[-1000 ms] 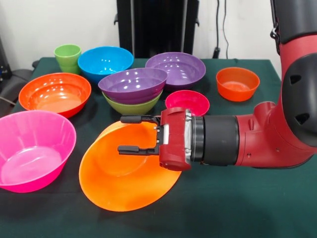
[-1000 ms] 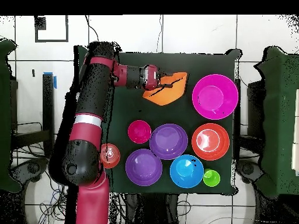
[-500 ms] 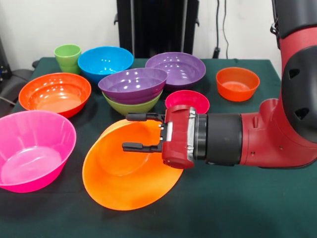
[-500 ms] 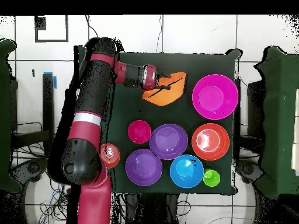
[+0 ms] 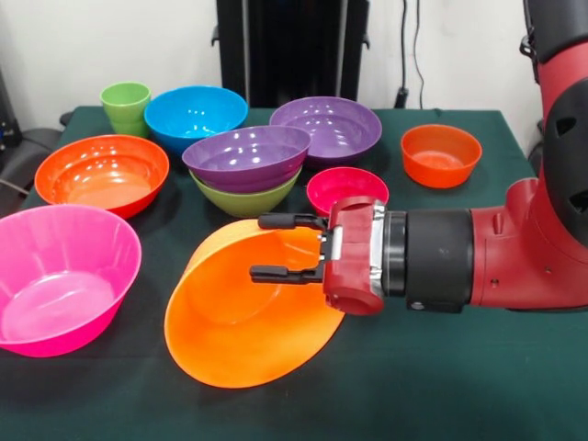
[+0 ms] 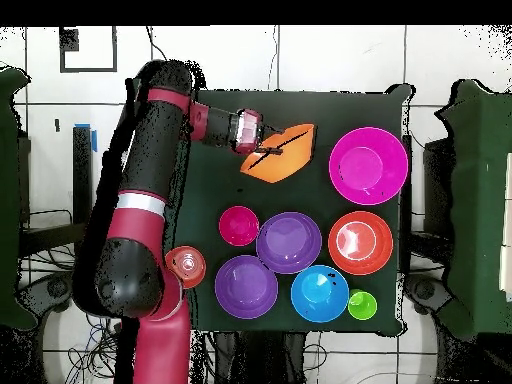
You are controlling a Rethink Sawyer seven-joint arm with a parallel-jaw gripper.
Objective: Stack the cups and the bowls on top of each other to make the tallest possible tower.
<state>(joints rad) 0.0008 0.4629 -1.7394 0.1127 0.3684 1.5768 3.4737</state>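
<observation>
- The large orange bowl (image 5: pixel 243 312) is held tilted on its side at the near part of the worktop (image 5: pixel 459 386), its rim resting against the 2 wide-open fingers of the pincer (image 5: pixel 276 248).
- The step in hand is judged to be the tilting of this bowl with open fingers in front of the tower (image 5: pixel 246 170), the purple bowl nested in the green one just behind.
- Next, the bowl must be lifted clear, levelled and centred over the tower.
- Compared with 1 second ago, pincer and bowl are shifted slightly rightward in the front view — the bowl is more upright.
</observation>
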